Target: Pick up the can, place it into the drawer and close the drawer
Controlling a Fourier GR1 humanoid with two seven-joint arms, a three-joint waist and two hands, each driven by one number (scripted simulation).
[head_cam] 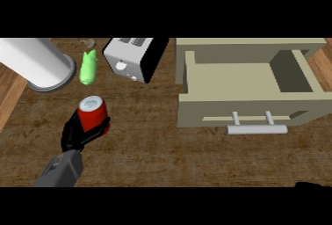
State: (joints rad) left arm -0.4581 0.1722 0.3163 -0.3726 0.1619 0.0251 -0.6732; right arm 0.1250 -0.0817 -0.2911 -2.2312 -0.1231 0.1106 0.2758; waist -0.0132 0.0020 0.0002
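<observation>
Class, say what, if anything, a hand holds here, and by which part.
The left hand holds the red can, fingers and thumb curled round its lower body; the silver top is uncovered.

Grey boxy left forearm (62,169) with a paler patch on top, ending in a glossy black left hand (73,135) with slim fingers, and just a black sliver of the right hand (314,184) at the lower right edge.

The grey left forearm (59,169) comes in from the lower edge at about 7 o'clock and slants up toward 1 o'clock. The left hand (76,135) is curled round the lower part of the can (92,110). Of the right hand (316,184), only a dark sliver shows at 5 o'clock.
</observation>
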